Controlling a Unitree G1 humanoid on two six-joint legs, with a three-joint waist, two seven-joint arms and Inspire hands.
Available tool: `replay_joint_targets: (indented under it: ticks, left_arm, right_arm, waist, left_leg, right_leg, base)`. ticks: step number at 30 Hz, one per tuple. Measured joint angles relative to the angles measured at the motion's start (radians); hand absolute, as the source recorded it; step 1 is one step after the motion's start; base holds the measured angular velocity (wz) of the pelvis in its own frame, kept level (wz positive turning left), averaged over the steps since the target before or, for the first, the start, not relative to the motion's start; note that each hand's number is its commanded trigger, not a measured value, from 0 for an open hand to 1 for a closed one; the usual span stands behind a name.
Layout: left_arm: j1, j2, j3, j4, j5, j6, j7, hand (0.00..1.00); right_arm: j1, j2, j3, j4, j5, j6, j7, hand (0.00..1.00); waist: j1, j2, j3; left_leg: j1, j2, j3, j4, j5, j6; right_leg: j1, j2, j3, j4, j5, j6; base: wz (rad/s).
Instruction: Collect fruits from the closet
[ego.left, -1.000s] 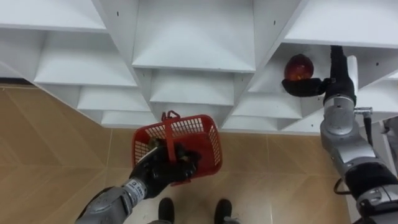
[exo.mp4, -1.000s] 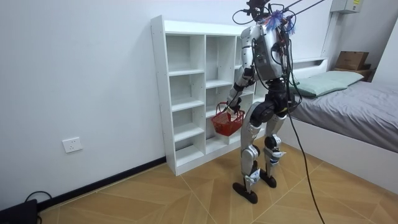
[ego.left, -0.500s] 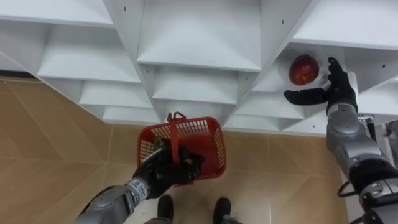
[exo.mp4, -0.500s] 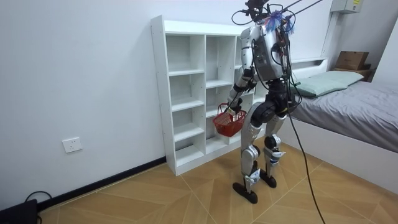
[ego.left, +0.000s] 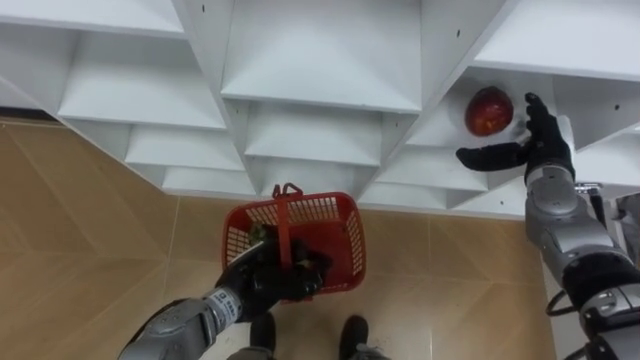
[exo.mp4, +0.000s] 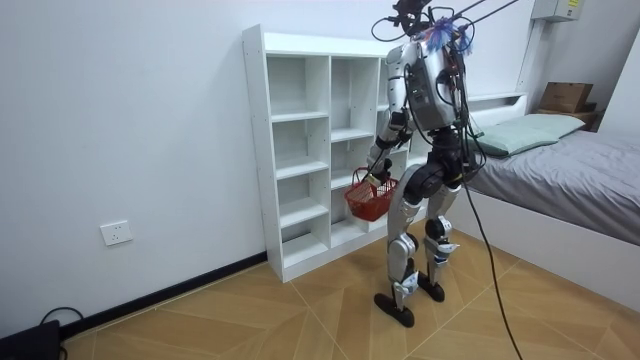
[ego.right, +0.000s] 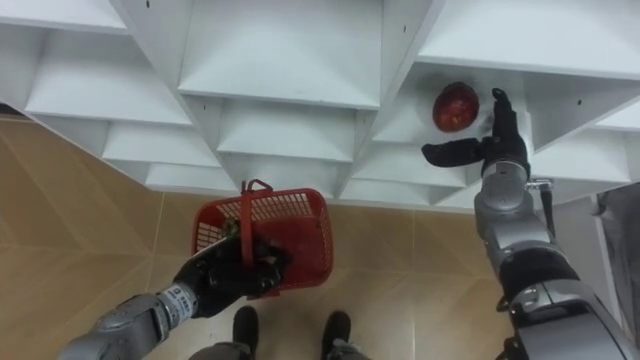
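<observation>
Right robot hand splayed, backed off red fruit, left robot hand clutching basket

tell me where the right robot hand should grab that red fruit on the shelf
Around its round middle, from the open front of the compartment. The red fruit sits free on the white shelf, and the right robot hand is open beside it, so closing across its widest part looks safest.
</observation>
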Motion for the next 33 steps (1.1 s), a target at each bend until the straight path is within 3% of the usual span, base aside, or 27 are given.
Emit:
replay_joint_targets:
  ticks: [33]
  left_arm:
    - [0.003, -0.011, -0.036, 0.024, -0.019, 0.010, 0.000, 1.00]
  right_arm:
    - [-0.033, 0.000, 0.004, -0.011, -0.052, 0.000, -0.025, 0.00]
  waist:
    - [0.030, 0.004, 0.0024]
  left_leg:
    - [-0.014, -0.001, -0.002, 0.011, 0.001, 0.001]
  right_leg:
    - [-0.013, -0.001, -0.011, 0.030, -0.015, -0.003]
  base:
    - [0.01]
